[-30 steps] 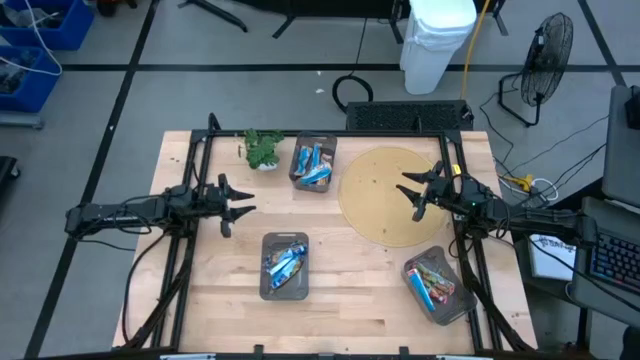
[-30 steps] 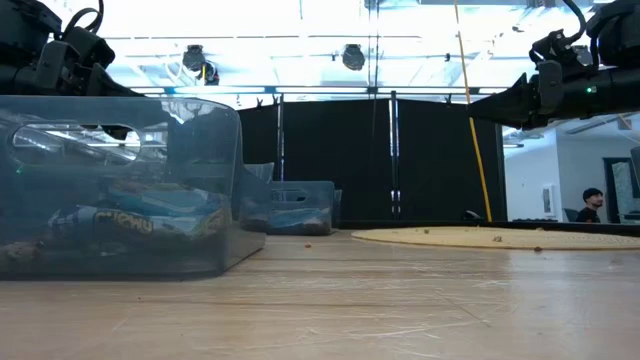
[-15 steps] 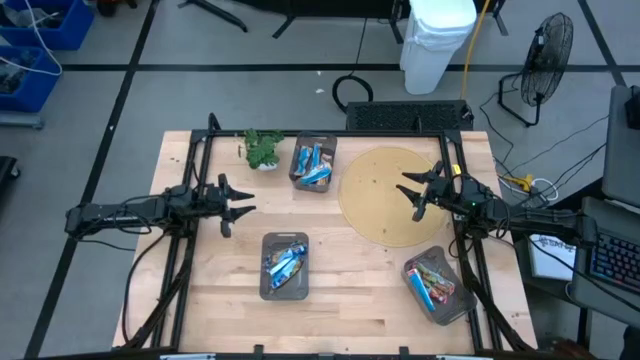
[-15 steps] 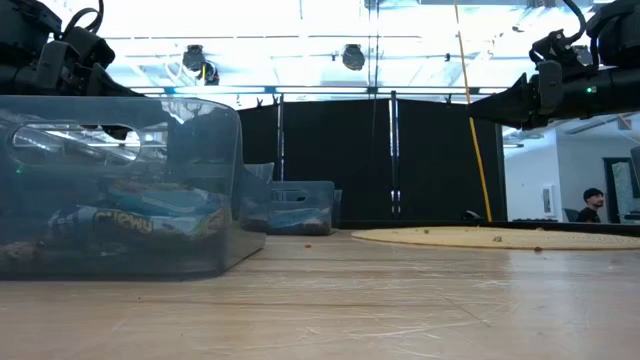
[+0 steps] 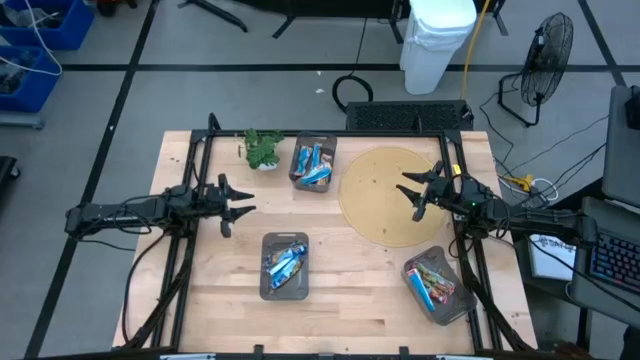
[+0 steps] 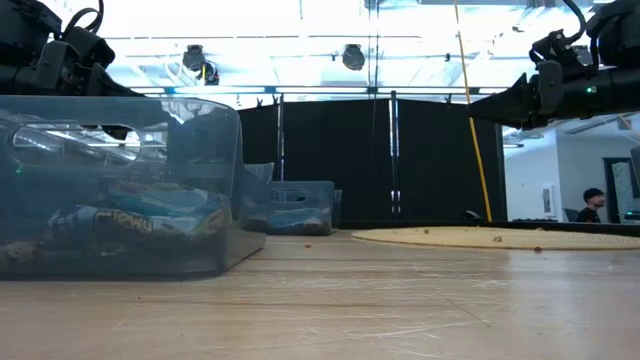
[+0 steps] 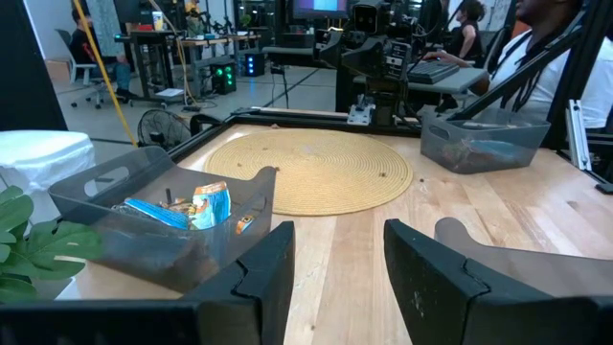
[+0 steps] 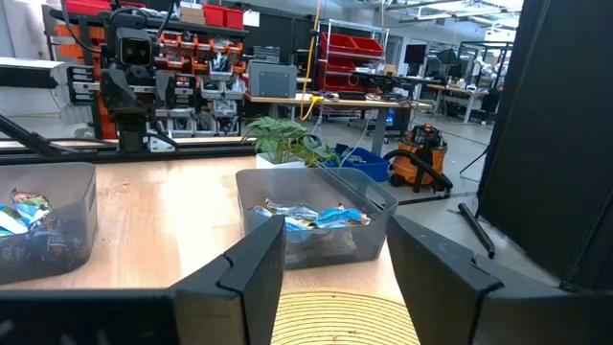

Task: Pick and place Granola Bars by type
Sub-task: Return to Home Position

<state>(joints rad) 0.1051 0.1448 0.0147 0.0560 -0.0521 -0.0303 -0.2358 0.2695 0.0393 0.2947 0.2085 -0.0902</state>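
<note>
Granola bars lie inside three grey bins: blue ones in the far bin, blue and tan ones in the middle bin, and reddish, blue and tan ones in the near right bin. My left gripper hovers open over the table's left side, above bare wood. My right gripper hovers open above the round woven mat. In the left wrist view the far bin shows blue bars; in the right wrist view it sits straight ahead.
A small green plant stands at the far left of the table. Black frame rails run along both sides. Bare wood lies between the bins. A person sits in the room behind the table.
</note>
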